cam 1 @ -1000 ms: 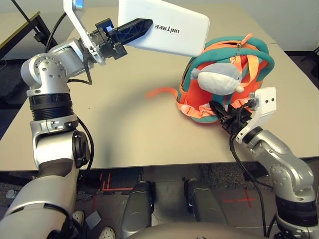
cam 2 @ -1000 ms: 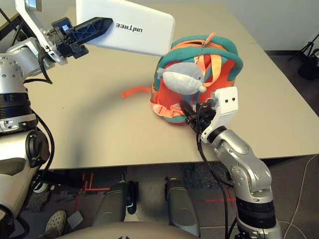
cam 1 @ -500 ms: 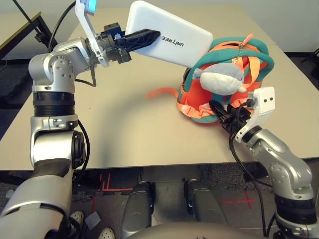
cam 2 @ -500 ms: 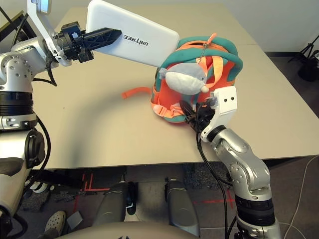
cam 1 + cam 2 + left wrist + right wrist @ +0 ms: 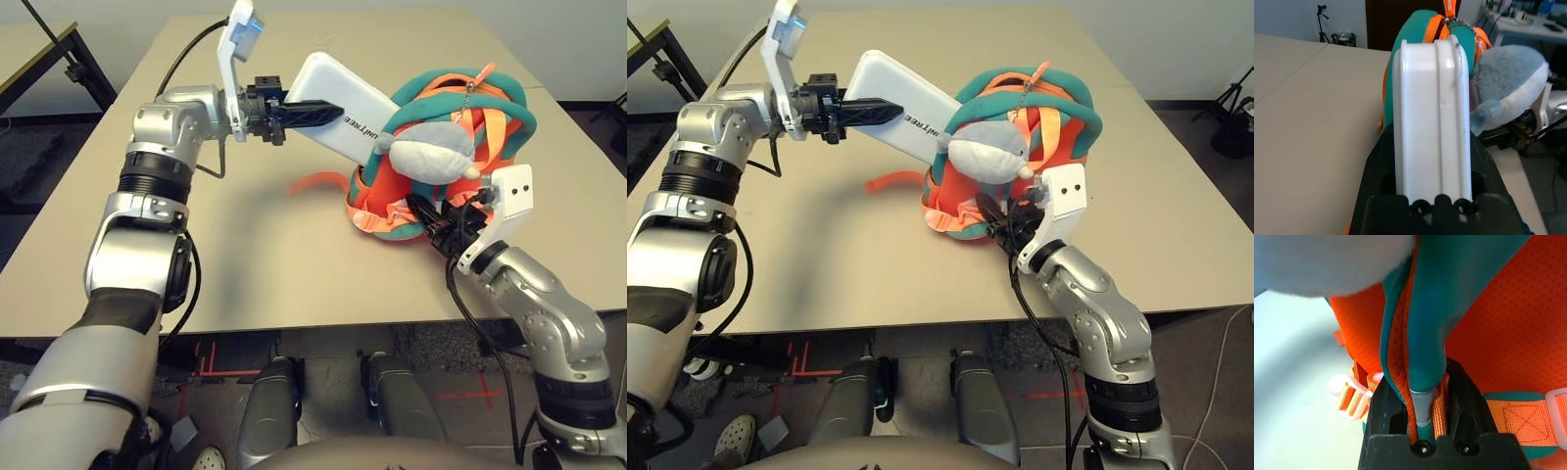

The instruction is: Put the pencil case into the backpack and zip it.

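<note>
The left gripper (image 5: 318, 114) is holding the white pencil case (image 5: 343, 106) clamped between its 2 fingers, and it is now sitting lower and nearer the backpack (image 5: 397, 196) than 1 second ago, its far end meeting the bag's left side. The right gripper (image 5: 1422, 404) is still pinching the backpack's teal-and-orange trim, the bag standing on the tabletop (image 5: 284, 264).

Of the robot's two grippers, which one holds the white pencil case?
The left gripper; the right gripper pinches the backpack's teal and orange fabric instead.
</note>
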